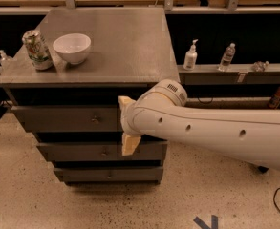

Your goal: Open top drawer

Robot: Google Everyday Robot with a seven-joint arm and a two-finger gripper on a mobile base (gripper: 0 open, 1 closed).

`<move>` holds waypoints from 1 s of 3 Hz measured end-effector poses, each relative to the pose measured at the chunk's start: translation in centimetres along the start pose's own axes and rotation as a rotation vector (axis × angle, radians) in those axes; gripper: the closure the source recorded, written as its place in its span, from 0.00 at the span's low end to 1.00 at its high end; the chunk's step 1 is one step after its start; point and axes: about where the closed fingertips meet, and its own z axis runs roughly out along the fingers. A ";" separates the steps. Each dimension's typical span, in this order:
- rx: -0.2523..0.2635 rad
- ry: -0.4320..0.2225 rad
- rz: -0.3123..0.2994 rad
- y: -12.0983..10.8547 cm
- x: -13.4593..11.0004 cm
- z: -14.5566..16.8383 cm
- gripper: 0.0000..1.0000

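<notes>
While the hand (127, 125) stands open before the top drawer (63, 119), a bowl (71, 47) sits above.

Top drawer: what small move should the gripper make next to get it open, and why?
Probably shift the gripper left toward the small round knob. The gripper sits open at the right end of the top drawer, beside the knob rather than around it, and the drawer looks closed.
</notes>
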 end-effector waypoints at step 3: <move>-0.105 -0.099 -0.041 -1.8 -1.2 7.3 0.00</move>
